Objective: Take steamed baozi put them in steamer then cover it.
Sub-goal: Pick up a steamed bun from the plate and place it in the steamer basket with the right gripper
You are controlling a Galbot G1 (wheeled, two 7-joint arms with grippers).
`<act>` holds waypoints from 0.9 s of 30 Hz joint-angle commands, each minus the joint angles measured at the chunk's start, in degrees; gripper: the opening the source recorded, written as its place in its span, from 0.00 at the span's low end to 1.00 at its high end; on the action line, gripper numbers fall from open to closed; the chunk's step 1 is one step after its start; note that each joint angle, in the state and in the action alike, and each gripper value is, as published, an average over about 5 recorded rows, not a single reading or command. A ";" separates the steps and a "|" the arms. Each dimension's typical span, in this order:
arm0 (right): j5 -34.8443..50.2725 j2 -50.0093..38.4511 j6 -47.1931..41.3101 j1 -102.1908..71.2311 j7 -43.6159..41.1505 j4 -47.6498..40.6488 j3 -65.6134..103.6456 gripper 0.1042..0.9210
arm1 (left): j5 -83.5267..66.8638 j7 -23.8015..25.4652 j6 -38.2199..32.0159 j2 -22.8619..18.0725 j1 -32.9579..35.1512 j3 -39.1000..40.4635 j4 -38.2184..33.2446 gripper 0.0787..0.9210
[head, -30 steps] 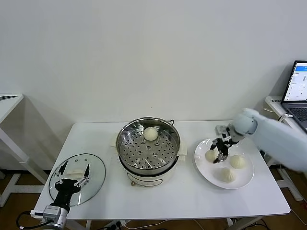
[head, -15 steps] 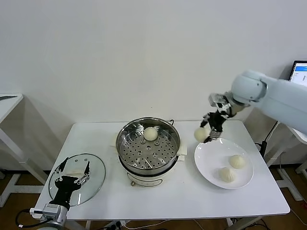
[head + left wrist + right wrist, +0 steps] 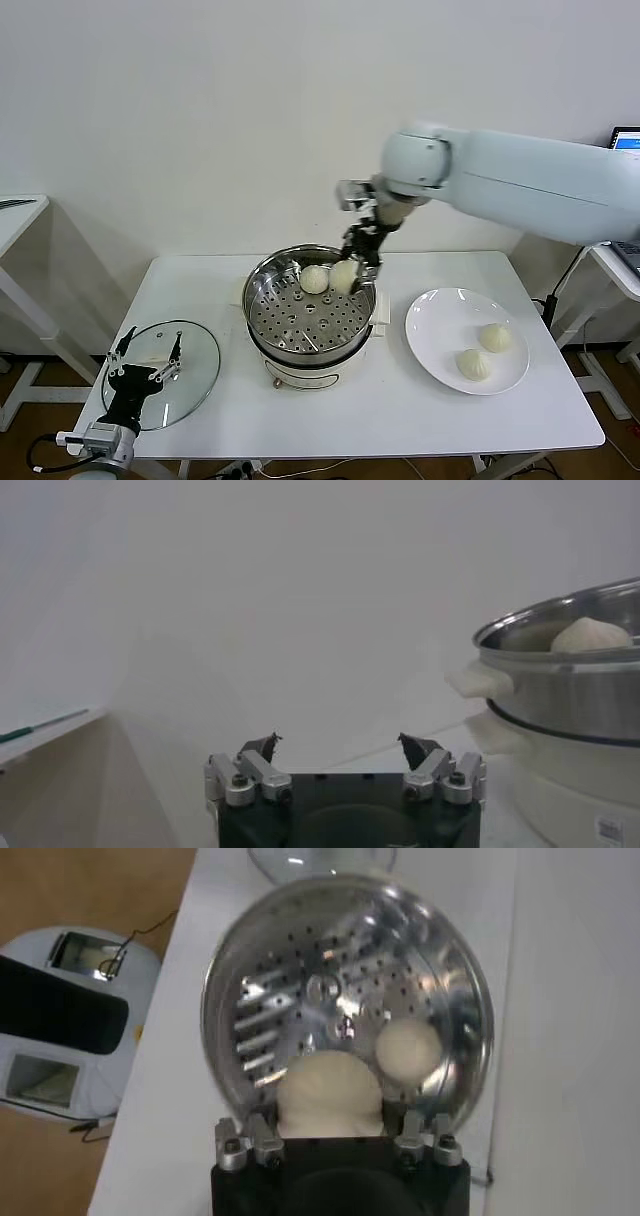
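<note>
My right gripper (image 3: 352, 268) is shut on a cream-white baozi (image 3: 344, 277) and holds it over the back right part of the steel steamer (image 3: 262, 318). In the right wrist view the held baozi (image 3: 330, 1094) fills the jaws above the perforated tray (image 3: 290, 998). One baozi (image 3: 314, 279) lies on the tray at the back; it also shows in the right wrist view (image 3: 408, 1049). Two baozi (image 3: 494, 337) (image 3: 473, 364) lie on the white plate (image 3: 435, 315). The glass cover (image 3: 195, 345) lies flat at the table's front left. My left gripper (image 3: 143, 370) is open over it.
A laptop (image 3: 627, 140) stands at the far right edge. A second white table (image 3: 20, 212) stands at the left. In the left wrist view the steamer (image 3: 565, 680) stands to one side, with its cream base (image 3: 560, 780) below.
My right gripper lifted one baozi off the plate and carried it left, from above the plate to over the steamer. The left gripper shifted slightly over the cover.
</note>
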 commanded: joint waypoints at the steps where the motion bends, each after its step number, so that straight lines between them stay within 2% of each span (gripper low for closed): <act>1: -1.67 15.43 -1.08 -9.02 0.59 -14.70 2.03 0.70 | -0.07 0.02 0.01 0.03 -0.05 -0.37 0.23 0.88; 8: -5.95 19.96 -0.11 -15.26 -0.46 -22.72 4.24 0.70 | -0.23 0.01 0.07 0.20 -0.11 -0.81 0.43 0.88; 20: -9.09 21.23 0.47 -17.50 -0.74 -26.25 5.36 0.71 | -0.29 0.12 0.02 0.22 -0.44 -0.36 1.01 0.88; 27: -8.47 18.69 0.48 -16.46 -0.36 -22.83 6.38 0.85 | -0.22 0.10 -0.01 0.10 -0.44 -0.13 1.39 0.88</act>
